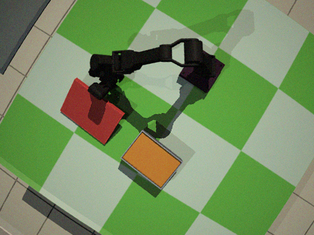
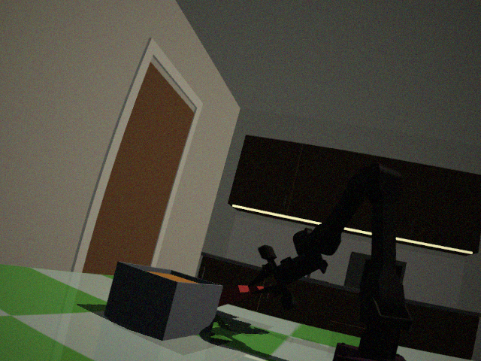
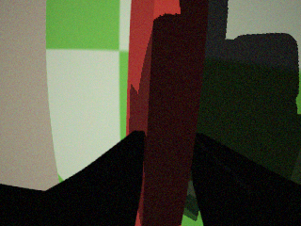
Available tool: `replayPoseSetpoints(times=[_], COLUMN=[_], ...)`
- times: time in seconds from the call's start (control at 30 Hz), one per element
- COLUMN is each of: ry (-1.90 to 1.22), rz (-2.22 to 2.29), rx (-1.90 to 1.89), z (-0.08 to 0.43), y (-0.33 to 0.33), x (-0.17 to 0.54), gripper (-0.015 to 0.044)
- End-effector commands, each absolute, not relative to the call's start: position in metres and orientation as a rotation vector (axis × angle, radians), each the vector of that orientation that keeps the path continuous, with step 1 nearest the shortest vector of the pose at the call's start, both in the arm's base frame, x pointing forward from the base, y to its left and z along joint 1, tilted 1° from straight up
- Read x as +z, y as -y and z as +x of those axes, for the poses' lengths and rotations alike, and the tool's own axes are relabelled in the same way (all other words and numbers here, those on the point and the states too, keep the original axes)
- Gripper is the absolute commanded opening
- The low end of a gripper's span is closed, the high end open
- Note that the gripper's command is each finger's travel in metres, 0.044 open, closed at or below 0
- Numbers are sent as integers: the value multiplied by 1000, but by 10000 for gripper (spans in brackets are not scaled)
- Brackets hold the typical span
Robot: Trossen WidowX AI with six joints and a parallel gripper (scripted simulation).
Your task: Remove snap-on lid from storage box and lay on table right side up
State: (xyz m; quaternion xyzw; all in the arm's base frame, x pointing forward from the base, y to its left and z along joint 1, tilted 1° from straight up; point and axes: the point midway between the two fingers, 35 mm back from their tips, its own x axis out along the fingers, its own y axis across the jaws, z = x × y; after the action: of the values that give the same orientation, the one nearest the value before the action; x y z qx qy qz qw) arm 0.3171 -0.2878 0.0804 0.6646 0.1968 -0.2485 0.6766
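Observation:
The storage box [image 1: 162, 146] [image 2: 194, 310] stands upright on the checkered table, grey outside with orange showing inside its open top. The red lid [image 1: 75, 103] [image 2: 243, 288] [image 3: 174, 94] is off the box, to its upper left in the top view. My gripper [image 1: 104, 96] [image 3: 166, 142] is shut on one long edge of the lid, with a black finger on either side in the wrist view. The lid is tilted, its held edge raised and a broad smooth face showing to the top view. Whether its lower edge touches the table I cannot tell.
The arm's dark base [image 1: 207, 83] stands at the upper right of the box in the top view. The arm arches from there to the lid. A grey mat [image 1: 16, 7] lies on the floor beyond the table's left edge.

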Motion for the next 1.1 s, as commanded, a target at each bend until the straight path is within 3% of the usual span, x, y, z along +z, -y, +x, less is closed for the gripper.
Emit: replayPoseSetpoints(times=[0.0,1.07], ry=[-467,-467], rz=[1512,1512], rx=[-575,-575], z=[315,316], y=[284,285], x=[65,39], gripper=[0,0])
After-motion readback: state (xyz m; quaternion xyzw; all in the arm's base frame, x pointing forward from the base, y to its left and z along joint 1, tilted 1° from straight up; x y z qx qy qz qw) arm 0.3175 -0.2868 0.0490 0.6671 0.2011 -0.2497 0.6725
